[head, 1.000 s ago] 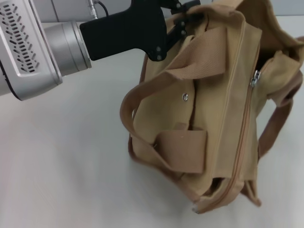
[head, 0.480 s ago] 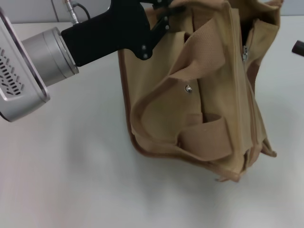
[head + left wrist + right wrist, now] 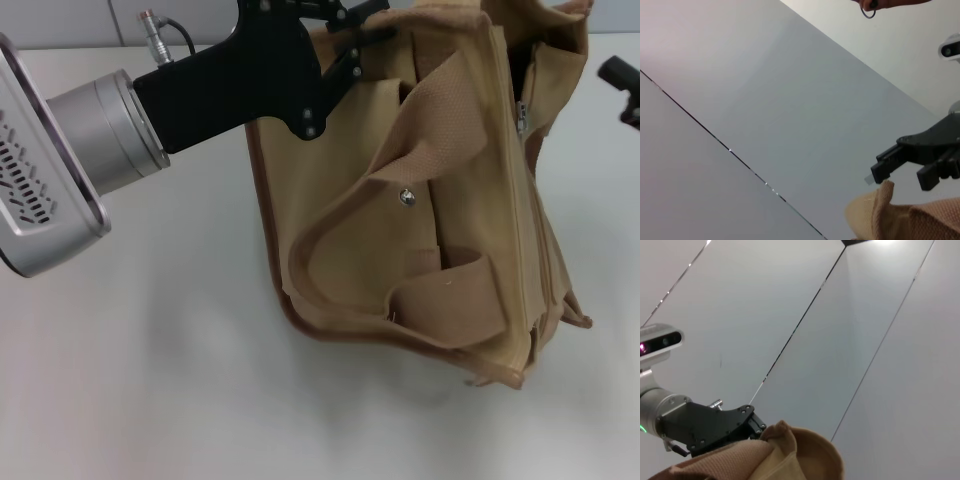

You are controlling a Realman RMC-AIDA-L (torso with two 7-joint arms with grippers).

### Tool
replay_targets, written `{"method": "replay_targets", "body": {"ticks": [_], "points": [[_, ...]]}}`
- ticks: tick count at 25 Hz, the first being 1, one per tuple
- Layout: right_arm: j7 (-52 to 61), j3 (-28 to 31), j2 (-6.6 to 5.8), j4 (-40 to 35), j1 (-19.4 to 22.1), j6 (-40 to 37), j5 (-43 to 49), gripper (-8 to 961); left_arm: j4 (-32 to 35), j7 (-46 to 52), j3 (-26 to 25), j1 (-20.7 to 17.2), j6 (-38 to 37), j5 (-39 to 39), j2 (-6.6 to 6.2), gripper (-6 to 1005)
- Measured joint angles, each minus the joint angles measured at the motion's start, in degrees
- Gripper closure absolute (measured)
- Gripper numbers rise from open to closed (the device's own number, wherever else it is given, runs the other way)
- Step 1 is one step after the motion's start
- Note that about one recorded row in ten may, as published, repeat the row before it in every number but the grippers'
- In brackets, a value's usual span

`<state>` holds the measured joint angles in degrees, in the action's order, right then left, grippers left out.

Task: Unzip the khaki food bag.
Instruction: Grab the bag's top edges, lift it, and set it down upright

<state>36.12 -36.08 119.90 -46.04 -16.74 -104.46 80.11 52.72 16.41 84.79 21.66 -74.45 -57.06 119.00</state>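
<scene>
The khaki food bag (image 3: 450,200) stands tilted on the white table, with a wide handle (image 3: 340,220) looping down its front and a metal snap (image 3: 406,197) showing. Its top zipper runs down the right side, and the pull (image 3: 521,115) sits near the upper end. My left gripper (image 3: 362,22) is shut on the bag's top edge at the upper left corner. My right gripper (image 3: 907,172) hovers open just off the bag's upper right, with nothing between its fingers. The head view shows only its black tip (image 3: 620,85) at the right edge.
The white table (image 3: 150,350) spreads to the left of the bag and in front of it. My left arm's silver forearm (image 3: 60,170) reaches in from the left. A grey panelled wall fills both wrist views.
The bag has swung from lying tilted to a more upright stand, shifted slightly by the left gripper's hold. The right gripper's tip has come further into view at the right edge.
</scene>
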Motion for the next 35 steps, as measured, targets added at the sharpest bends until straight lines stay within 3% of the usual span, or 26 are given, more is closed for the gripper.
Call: {"method": "replay_targets", "body": {"ticks": [10, 18, 28, 35], "points": [[-3.6, -5.9, -0.03, 5.1, -2.4, 4.7, 0.0, 261, 0.6, 0.1, 0.8, -0.6, -0.2, 0.0, -0.02, 891], [7.7, -11.8, -0.47, -2.7, 1.3, 6.1, 0.8, 260, 0.8, 0.2, 0.9, -0.6, 0.1, 0.0, -0.09, 890], [17.6, -12.1, -0.38, -10.8, 5.0, 5.7, 7.6, 260, 0.8, 0.4, 1.1, 0.1, 0.6, 0.0, 0.02, 889], [15.4, -11.6, -0.29, -8.9, 5.9, 6.0, -2.5, 260, 0.8, 0.3, 1.7, -0.1, 0.6, 0.0, 0.09, 888]]}}
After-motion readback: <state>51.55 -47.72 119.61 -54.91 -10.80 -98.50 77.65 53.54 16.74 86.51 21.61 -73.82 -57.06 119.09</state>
